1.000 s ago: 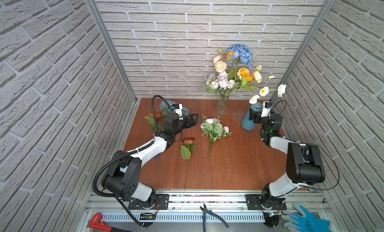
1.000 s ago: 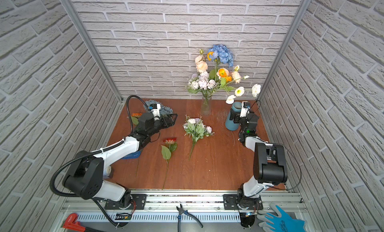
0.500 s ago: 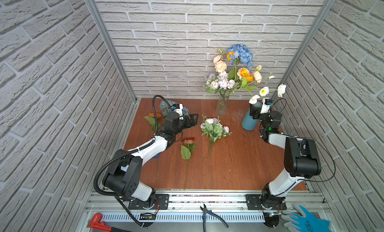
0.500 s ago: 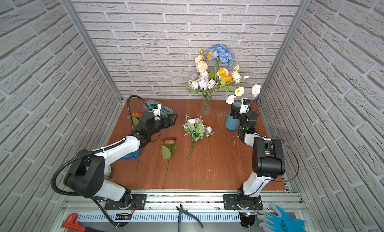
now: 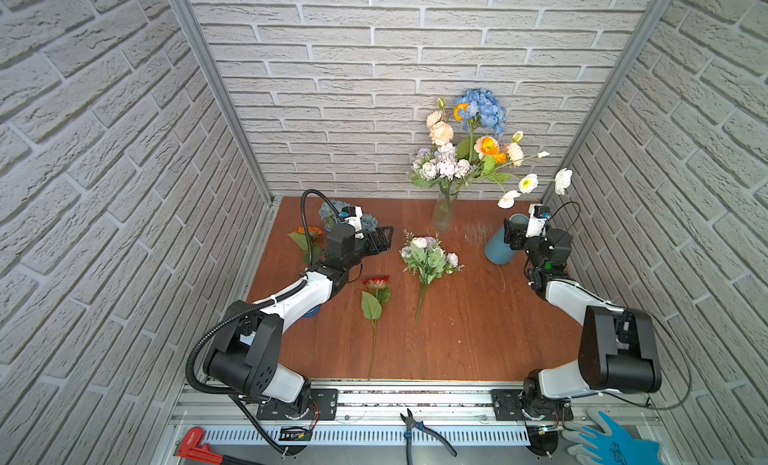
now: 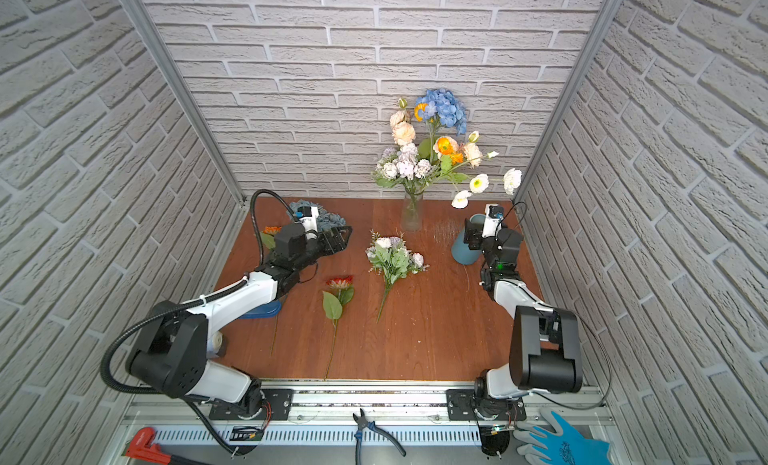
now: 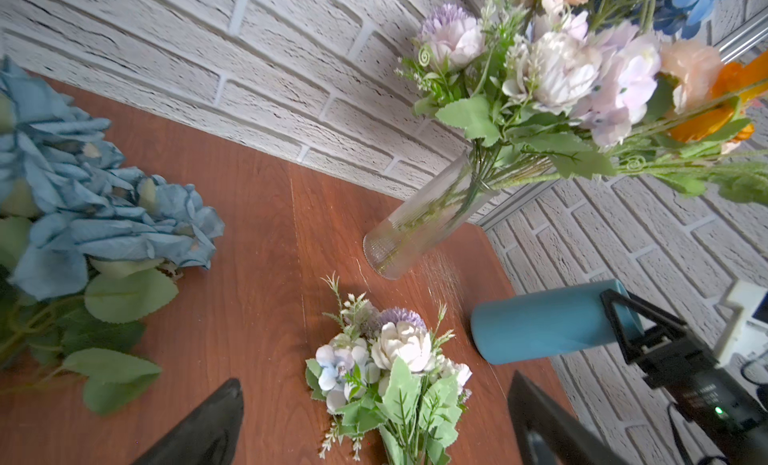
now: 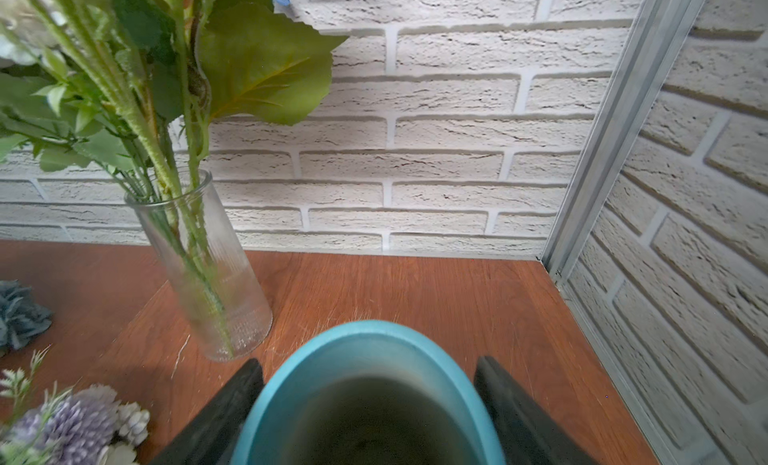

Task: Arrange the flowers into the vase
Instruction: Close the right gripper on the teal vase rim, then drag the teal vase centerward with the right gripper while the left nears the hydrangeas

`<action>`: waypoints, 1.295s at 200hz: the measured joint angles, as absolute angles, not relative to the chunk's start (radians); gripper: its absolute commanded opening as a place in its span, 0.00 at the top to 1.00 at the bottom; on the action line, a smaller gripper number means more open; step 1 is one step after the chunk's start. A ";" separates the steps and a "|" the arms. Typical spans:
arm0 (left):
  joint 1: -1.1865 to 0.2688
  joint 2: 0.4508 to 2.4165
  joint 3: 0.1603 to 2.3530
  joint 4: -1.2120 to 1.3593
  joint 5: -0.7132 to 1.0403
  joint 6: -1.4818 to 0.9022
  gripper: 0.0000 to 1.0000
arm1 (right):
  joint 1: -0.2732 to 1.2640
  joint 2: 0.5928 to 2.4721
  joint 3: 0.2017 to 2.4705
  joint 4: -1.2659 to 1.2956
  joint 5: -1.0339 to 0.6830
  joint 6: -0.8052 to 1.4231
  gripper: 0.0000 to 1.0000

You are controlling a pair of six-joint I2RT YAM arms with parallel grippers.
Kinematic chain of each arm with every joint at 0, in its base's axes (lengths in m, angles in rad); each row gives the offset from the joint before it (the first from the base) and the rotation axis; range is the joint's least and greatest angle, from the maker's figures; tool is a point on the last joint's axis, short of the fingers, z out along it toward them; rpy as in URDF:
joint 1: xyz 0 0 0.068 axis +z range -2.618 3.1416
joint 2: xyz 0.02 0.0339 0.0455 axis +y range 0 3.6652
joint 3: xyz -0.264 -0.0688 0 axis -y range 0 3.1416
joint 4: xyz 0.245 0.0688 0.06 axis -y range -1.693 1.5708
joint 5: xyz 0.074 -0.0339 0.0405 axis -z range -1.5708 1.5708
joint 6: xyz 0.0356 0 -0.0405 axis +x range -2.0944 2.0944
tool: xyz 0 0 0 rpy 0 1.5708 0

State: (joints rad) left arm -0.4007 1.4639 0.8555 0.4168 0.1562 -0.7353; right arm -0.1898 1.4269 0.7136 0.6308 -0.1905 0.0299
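we are hovering our left pincer [image 5: 384,239], fingers wide apart, left of centre in both top views, with the blue hydrangea [image 5: 330,211] lying behind it and the lilac-white bunch [image 5: 428,257] just to its right. our right pincer [image 8: 368,365] is clamping the teal vase [image 5: 498,249] at the right edge, under overhanging white poppies [image 5: 528,183]. the glass vase [image 5: 444,213], upper centre, is holding most flowers [image 5: 465,151]; a red daisy [image 5: 376,282] and an orange daisy [image 5: 311,232] are lying on the surface [image 5: 478,338].

Vase [image 5: 444,212] at back, bunch [image 5: 428,257] before it (cup [image 5: 498,249] right)
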 measured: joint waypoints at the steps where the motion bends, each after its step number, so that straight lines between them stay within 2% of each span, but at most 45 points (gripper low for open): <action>1: -0.399 1.463 0.855 0.417 0.156 -0.735 0.02 | -0.190 1.421 0.711 0.624 -0.191 0.030 0.63; 35: -0.359 1.413 0.845 0.419 0.144 -0.719 0.02 | -0.185 1.330 0.688 0.490 -0.204 0.019 0.63; 66: -0.357 1.386 0.826 0.420 0.139 -0.714 0.02 | -0.185 1.338 0.701 0.480 -0.208 0.011 0.72; 88: -0.358 1.378 0.806 0.417 0.137 -0.714 0.02 | -0.179 1.354 0.719 0.474 -0.210 0.019 0.81; 101: -0.358 1.371 0.794 0.414 0.132 -0.714 0.02 | -0.175 1.353 0.719 0.470 -0.210 0.019 0.94; 160: -0.358 1.351 0.783 0.410 0.120 -0.714 0.02 | -0.095 1.233 0.716 0.281 -0.196 0.018 0.94; 218: -0.358 1.335 0.773 0.411 0.120 -0.715 0.02 | 0.130 1.036 0.692 0.077 -0.134 0.008 0.94; 259: -0.358 1.309 0.760 0.411 0.117 -0.717 0.02 | 0.289 0.975 0.676 -0.006 -0.068 0.007 0.94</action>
